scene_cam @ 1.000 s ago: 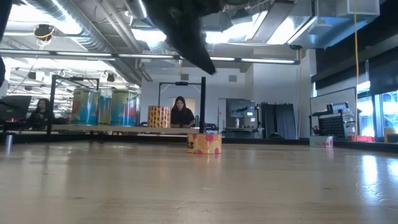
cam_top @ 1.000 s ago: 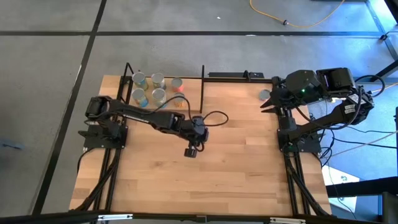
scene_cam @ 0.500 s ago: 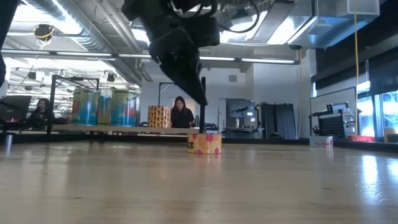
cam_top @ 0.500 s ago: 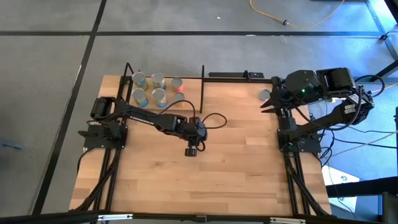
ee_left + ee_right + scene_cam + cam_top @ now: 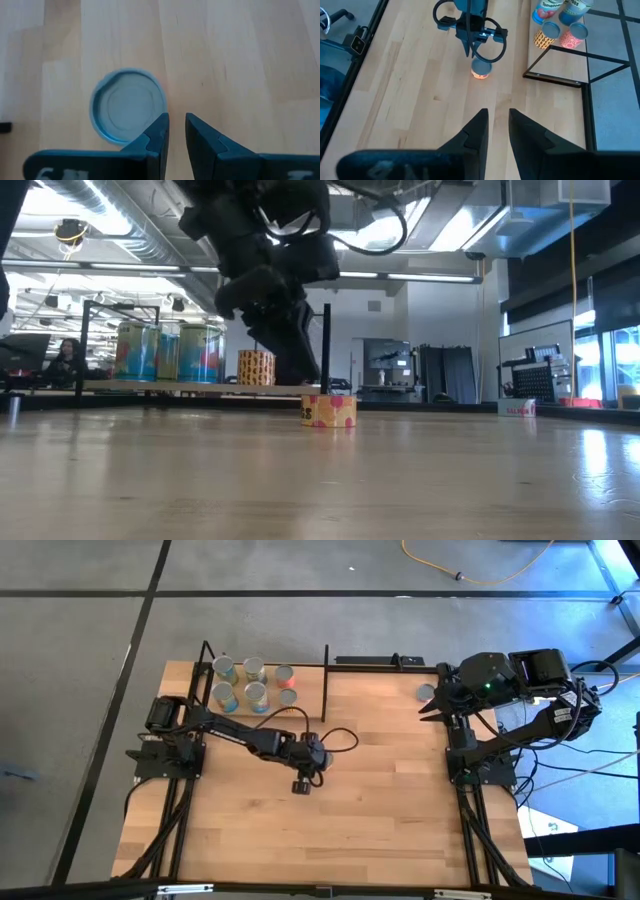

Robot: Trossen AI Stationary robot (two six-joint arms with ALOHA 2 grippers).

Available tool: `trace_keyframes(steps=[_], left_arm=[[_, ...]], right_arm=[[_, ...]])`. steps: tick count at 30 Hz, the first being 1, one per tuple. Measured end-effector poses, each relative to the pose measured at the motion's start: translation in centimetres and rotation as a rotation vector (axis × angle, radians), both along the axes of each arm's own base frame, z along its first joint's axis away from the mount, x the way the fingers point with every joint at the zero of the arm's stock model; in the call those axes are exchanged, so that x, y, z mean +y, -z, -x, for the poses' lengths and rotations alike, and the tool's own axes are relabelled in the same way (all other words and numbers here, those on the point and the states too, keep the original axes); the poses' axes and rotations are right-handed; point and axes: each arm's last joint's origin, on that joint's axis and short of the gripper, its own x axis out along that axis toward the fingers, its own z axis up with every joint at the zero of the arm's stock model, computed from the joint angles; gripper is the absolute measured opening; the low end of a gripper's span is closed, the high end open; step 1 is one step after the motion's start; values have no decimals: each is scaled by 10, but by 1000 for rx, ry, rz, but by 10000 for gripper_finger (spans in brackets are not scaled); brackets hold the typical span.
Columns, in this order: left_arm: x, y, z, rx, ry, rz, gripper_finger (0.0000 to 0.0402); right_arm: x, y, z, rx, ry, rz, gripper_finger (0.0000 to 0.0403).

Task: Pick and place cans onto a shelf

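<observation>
One orange-red can with a grey top (image 5: 481, 70) stands upright on the bare wood near the table's middle (image 5: 328, 410). In the high view the left arm hides it. My left gripper (image 5: 176, 130) hangs just above it (image 5: 472, 52), slanting down. The fingers are a narrow gap apart, have nothing between them, and sit beside the can's round top (image 5: 128, 112). Several cans (image 5: 240, 682) stand on the shelf (image 5: 312, 690) at the far left. My right gripper (image 5: 498, 117) waits raised at the far right (image 5: 435, 705), narrowly open and holding nothing.
Another can (image 5: 427, 692) stands on the table at the far right, close under my right arm. The shelf's black rods (image 5: 325, 680) rise at its right side. Bare wood (image 5: 330, 830) fills the near half. People sit in the room behind (image 5: 291, 360).
My left gripper has come down from well above the table toward the orange-red can and now hangs just over it, tipped slightly steeper. The can has stayed in place.
</observation>
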Motion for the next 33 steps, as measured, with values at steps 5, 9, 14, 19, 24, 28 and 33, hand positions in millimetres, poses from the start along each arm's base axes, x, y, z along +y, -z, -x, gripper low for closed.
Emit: trace_keyframes(steps=[5, 9, 14, 19, 24, 28, 33], left_arm=[[0, -3, -4, -43, 62, -57, 57], [1, -5, -6, -78, 74, -67, 57], [2, 7, -10, -52, 70, -68, 57], [1, 21, -15, -44, 72, -69, 57], [3, 23, -16, -41, 42, -111, 57], [3, 23, -16, -42, 52, -129, 57], [4, 27, -17, -33, 52, -130, 57]], right_arm=[[0, 0, 0, 0, 0, 0, 78], [0, 0, 0, 0, 0, 1, 78], [0, 0, 0, -1, 0, 0, 78], [0, -1, 0, -8, 0, 0, 78], [0, -1, 0, -8, 0, 0, 78], [0, -1, 0, -8, 1, -1, 78], [0, -1, 0, -8, 1, -1, 78]])
